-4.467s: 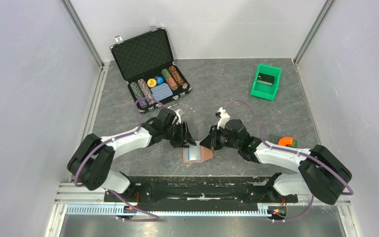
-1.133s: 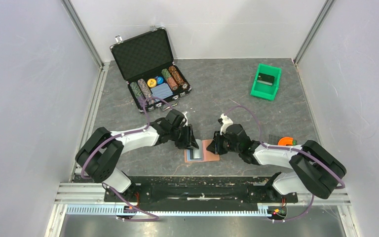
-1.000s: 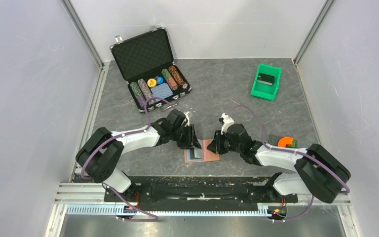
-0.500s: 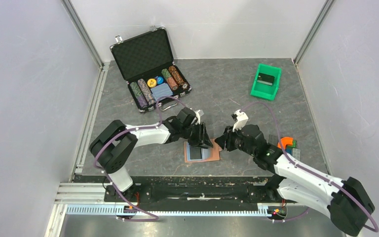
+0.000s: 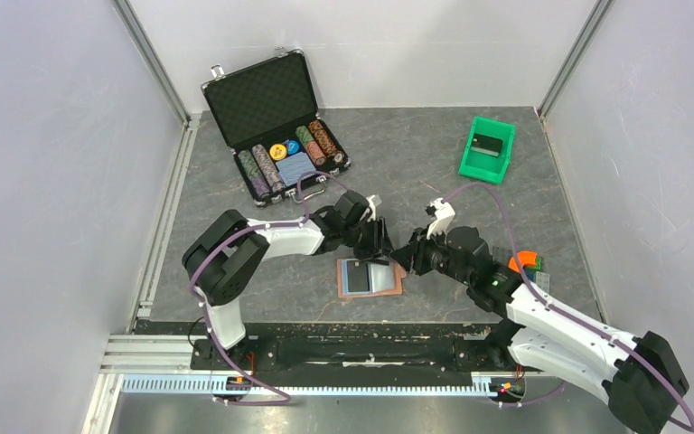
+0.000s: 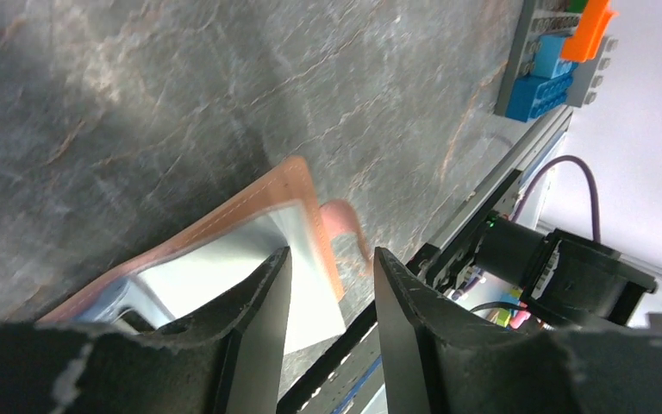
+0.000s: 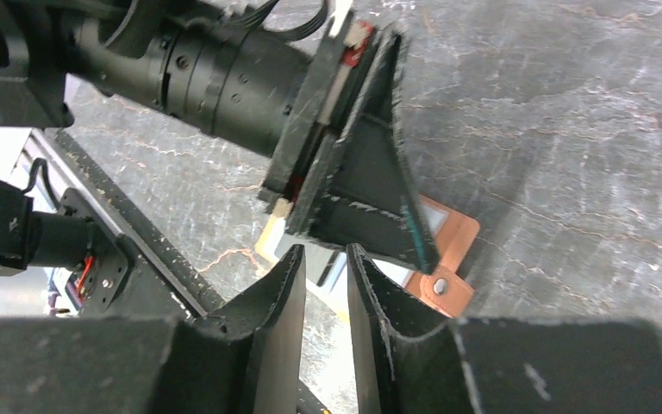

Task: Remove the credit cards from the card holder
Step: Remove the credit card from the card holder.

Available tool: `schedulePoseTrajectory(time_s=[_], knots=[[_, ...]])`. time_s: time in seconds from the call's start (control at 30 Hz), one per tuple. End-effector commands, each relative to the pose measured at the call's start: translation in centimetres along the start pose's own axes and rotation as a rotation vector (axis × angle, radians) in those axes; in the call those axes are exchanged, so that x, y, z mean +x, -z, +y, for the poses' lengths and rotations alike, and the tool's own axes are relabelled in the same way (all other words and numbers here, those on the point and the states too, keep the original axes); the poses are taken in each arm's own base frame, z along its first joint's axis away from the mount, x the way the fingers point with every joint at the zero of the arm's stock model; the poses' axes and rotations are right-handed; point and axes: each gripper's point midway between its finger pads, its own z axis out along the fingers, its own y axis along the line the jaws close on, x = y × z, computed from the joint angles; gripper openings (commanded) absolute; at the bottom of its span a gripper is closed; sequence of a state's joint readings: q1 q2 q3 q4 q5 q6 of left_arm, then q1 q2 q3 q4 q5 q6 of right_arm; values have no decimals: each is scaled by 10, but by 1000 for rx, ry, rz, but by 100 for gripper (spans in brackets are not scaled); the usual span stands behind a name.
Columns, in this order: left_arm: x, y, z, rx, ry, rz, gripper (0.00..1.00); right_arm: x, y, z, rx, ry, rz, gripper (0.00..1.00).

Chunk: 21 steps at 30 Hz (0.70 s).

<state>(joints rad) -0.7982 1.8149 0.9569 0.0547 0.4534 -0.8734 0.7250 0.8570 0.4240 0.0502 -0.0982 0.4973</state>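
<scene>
The brown card holder [image 5: 387,282] lies open and flat on the table, light blue lining up. A dark grey credit card [image 5: 358,277] shows in its left half. My left gripper [image 5: 383,251] hovers over the holder's far right edge, open with nothing between its fingers. In the left wrist view the holder [image 6: 263,203] lies under that gripper [image 6: 327,259]. My right gripper [image 5: 405,262] sits just right of the holder, its jaws a narrow gap apart and empty. The right wrist view has the right gripper [image 7: 323,254] facing the left gripper's fingers [image 7: 371,185] and the holder's snap tab [image 7: 445,289].
An open black case [image 5: 276,122] with poker chips stands at the back left. A green bin [image 5: 487,149] holding a black block is at the back right. Orange and blue bricks [image 5: 526,262] lie beside the right arm, the same bricks [image 6: 560,52] showing in the left wrist view. A black rail [image 5: 352,348] runs along the near edge.
The left gripper has moved right along the holder's far edge and closed a little. The right arm swung around and its gripper drew back off the holder's right edge.
</scene>
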Motion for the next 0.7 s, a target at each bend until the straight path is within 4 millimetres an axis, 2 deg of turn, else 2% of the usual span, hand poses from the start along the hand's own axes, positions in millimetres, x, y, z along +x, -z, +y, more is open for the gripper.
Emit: schedulePoseTrajectory(time_s=[0.0,0.17,0.27,0.43,0.5,0.6,0.67], knots=[[-26,1,-23,12,-21,-49,47,-8,-4,25,-107,-19,-32,26],[-43,9,-23,-37,-1,-64,48,8,-11,34,-131,-26,-1,26],[-58,22,-19,-75,9,-101,48,27,-20,31,-103,-43,35,25],[-79,64,-6,-170,17,-200,49,61,-36,13,-47,-86,88,23],[-82,83,3,-207,22,-235,49,70,-42,13,-53,-93,122,22],[-78,110,22,-277,11,-269,50,69,-45,19,-71,-91,120,22],[-68,123,38,-343,5,-272,51,67,-46,20,-67,-81,118,22]])
